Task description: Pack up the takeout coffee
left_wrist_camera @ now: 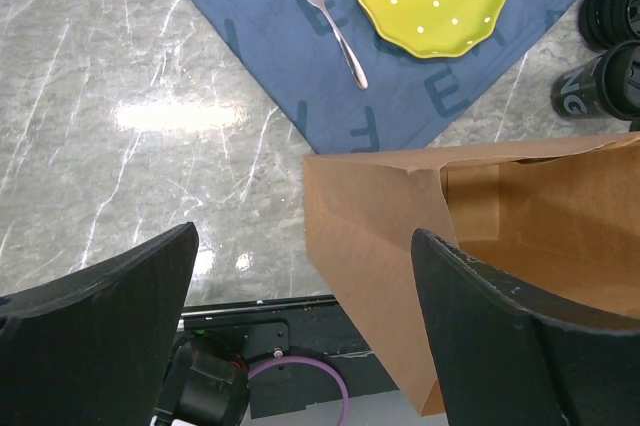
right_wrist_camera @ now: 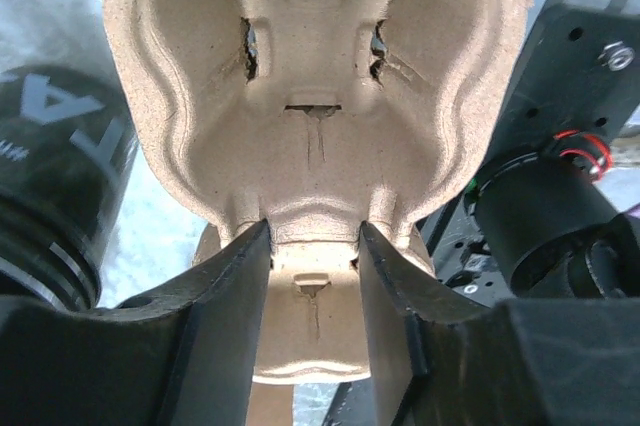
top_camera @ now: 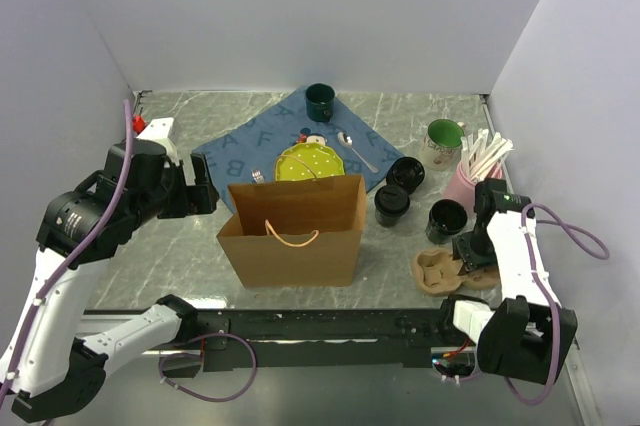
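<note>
Top view: three takeout cups (top_camera: 392, 204) stand on the desk (top_camera: 180, 246), just right of the open paper bag (top_camera: 295, 231); none seen inside it. The pulp carrier (top_camera: 438, 271) lies near right, with no cups in it.

Left wrist: the left claw (left_wrist_camera: 305, 286) is spread wide, holding nothing, over the bag's left end.

Right wrist: the right claw (right_wrist_camera: 313, 286) pinches the carrier's narrow middle, with one cup just left of it.

Packing looks barely begun. Cups into carrier and carrier into bag are probably all left.

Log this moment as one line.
left end effector: open, above brown paper bag edge | right end effector: shut on brown moulded-pulp cup carrier | black disposable cups: outside bag
</note>
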`<action>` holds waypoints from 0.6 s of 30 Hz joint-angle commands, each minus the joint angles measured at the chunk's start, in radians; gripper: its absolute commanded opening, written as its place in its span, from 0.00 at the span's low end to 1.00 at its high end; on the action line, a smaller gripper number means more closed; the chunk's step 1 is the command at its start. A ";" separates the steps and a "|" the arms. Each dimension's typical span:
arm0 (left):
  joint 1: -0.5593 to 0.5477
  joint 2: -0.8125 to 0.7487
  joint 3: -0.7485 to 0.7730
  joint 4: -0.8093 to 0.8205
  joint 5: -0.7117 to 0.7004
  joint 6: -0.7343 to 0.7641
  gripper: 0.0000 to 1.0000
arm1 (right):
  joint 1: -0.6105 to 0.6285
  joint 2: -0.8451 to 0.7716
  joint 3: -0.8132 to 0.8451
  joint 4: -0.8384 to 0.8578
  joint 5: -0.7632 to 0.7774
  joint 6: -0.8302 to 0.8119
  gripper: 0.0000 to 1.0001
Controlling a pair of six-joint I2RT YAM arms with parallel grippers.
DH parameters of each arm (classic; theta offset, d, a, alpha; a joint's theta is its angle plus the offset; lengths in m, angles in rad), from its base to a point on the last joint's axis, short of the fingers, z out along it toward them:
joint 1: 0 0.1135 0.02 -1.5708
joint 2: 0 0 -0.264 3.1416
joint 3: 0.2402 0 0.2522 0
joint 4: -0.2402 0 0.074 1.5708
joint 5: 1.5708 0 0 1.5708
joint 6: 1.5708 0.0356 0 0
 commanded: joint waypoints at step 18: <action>-0.007 -0.001 0.035 0.010 -0.009 -0.009 0.93 | -0.004 0.010 0.053 0.041 0.057 -0.083 0.56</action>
